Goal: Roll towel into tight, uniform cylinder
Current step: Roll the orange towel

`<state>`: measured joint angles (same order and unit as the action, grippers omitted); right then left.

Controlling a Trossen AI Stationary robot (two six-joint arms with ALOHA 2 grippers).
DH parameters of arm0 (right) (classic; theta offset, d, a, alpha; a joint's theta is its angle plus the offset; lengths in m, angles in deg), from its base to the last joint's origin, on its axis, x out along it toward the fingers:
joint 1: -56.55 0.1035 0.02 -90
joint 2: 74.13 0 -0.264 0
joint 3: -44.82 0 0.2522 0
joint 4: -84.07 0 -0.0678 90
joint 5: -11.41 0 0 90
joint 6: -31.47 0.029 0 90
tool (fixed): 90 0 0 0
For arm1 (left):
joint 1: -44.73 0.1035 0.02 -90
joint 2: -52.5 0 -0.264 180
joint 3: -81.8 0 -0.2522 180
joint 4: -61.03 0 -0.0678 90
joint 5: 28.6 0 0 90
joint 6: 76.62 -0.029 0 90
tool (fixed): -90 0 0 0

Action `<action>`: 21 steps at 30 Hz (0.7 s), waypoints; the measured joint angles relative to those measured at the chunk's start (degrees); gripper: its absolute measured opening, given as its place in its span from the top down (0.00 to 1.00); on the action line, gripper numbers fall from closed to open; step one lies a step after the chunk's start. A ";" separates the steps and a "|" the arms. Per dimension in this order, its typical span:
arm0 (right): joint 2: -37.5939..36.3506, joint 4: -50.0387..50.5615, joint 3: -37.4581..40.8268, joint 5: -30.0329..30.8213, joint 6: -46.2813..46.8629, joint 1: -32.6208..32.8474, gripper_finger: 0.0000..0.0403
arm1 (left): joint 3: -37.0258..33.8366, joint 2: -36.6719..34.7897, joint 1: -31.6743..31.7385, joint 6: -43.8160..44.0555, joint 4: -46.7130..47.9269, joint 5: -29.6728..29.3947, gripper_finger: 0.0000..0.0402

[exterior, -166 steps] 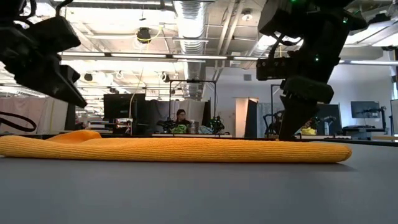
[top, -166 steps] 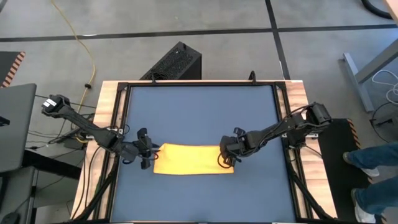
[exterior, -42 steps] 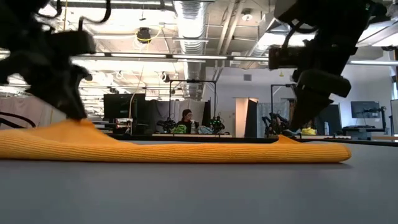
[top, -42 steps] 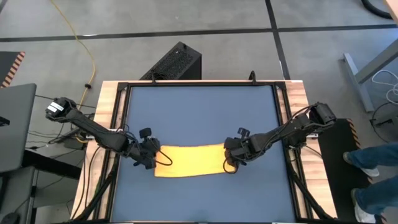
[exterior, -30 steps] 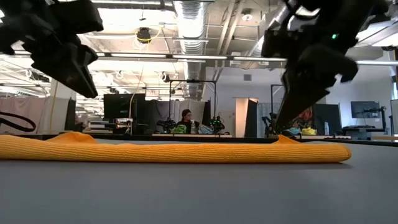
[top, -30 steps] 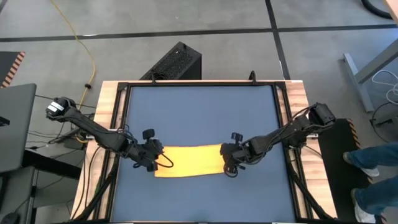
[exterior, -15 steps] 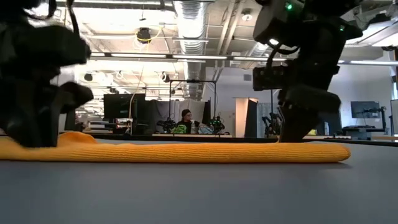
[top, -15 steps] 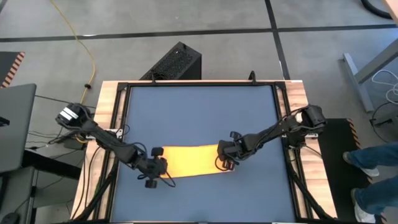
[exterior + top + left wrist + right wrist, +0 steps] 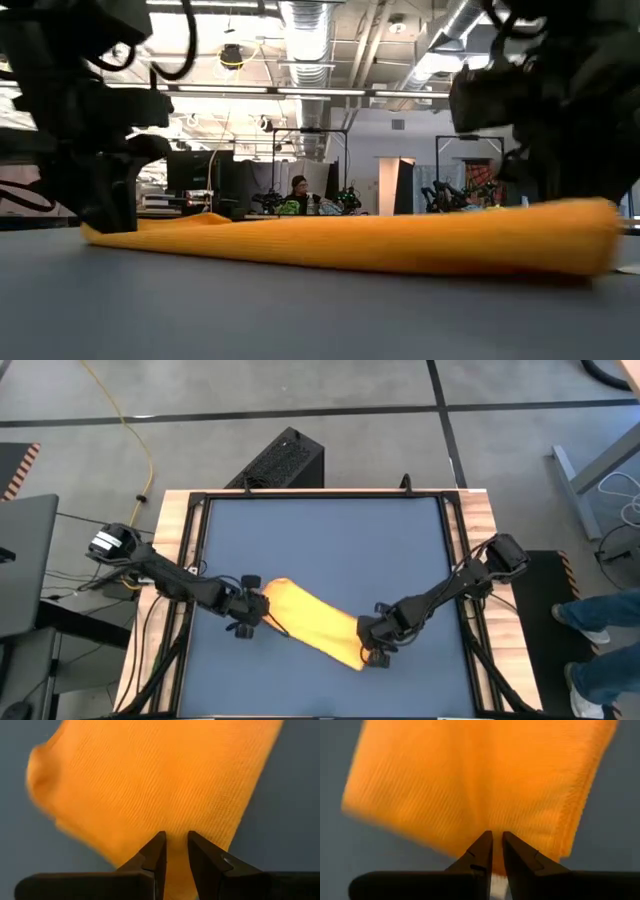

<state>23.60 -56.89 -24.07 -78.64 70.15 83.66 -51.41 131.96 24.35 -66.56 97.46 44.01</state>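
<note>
the towel (image 9: 308, 617) is lying slantwise across the middle of the blue mat (image 9: 320, 530), folded into a long narrow band, one end near the left arm and the other nearer the front edge by the right arm. the left gripper (image 9: 252, 611) is pinching the towel's end, its fingers (image 9: 154, 854) nearly together with a thin fold of cloth between them, and the right gripper (image 9: 371, 643) is doing the same at the opposite end, fingers (image 9: 482, 849) clenched on the edge. in the low view the right end (image 9: 570, 235) is sitting a little raised off the mat while the left end is lying flat. the cloth looks light, soft and limp, so it is likely sagging and sliding wherever it is not held; it has no stiffness to keep a shape. taking hold at the corners of one short end, both grippers level, looks the better way to start a tight even roll.
</note>
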 joint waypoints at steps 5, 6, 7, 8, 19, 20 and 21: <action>-0.61 0.53 -5.10 1.83 -7.41 -0.01 0.82 | 1.43 -4.75 4.65 -7.65 7.26 -5.20 0.83; -0.61 0.68 -5.92 2.69 -8.78 -0.29 0.82 | 2.33 -5.89 5.41 -8.27 8.78 -7.25 0.83; -0.58 0.83 -6.66 3.61 -10.17 -0.56 0.82 | 3.08 -6.94 6.06 -8.67 10.09 -9.19 0.83; -0.58 0.97 -7.30 4.55 -11.41 -0.80 0.82 | 3.77 -8.04 6.62 -8.81 11.15 -10.89 0.83; -0.61 -6.67 -2.72 11.78 -18.21 -6.21 0.82 | 2.74 -10.75 3.51 -3.89 -15.71 10.41 0.83; -0.61 -8.75 -1.61 11.64 -18.20 -6.88 0.82 | 2.09 -9.36 2.48 -3.87 -16.83 10.59 0.83; -0.62 -9.99 -0.56 10.94 -18.17 -7.45 0.82 | 1.62 -7.94 1.70 -3.81 -16.83 10.41 0.83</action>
<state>22.98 -66.88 -24.64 -67.70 51.99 76.22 -49.78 124.02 26.05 -70.37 80.63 54.42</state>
